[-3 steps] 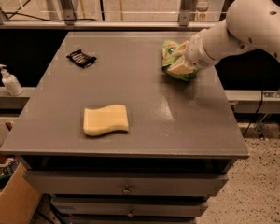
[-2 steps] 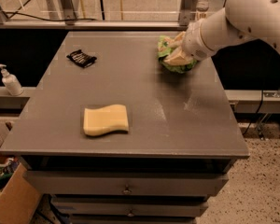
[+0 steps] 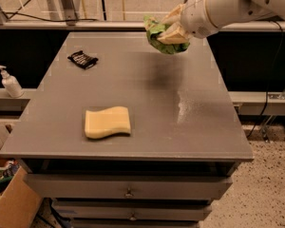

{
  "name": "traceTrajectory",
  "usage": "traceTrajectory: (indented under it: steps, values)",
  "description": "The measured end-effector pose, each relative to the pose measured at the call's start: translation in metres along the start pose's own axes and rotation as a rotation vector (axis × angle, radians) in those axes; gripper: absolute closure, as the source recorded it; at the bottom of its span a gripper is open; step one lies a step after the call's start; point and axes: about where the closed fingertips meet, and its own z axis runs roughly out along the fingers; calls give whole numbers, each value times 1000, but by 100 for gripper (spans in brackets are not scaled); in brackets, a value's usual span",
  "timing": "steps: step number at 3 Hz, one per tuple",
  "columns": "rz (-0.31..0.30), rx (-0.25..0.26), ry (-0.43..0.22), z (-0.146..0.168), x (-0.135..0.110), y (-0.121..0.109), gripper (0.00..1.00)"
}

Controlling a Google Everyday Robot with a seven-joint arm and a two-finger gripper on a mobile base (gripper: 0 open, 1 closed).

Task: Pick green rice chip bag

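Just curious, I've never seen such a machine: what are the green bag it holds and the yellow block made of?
The green bag, gripped by the claw above the far right of the table, looks like thin plastic film: it is crumpled and creased. The yellow block looks like soft, matte foam, probably a sponge: dull surface, wavy edges.

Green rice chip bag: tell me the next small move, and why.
Probably a short, steady lift straight up, grip unchanged. The hand is shut on the green rice chip bag, which hangs clear above the table at its far right part; the sponge and black wrapper lie well away.
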Motion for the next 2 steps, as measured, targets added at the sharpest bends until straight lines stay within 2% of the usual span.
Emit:
traceTrajectory:
  steps: [1, 2]
  values:
    - [-38, 14, -78, -24, -28, -4, 100]
    - [-38, 14, -78, -24, -28, -4, 100]
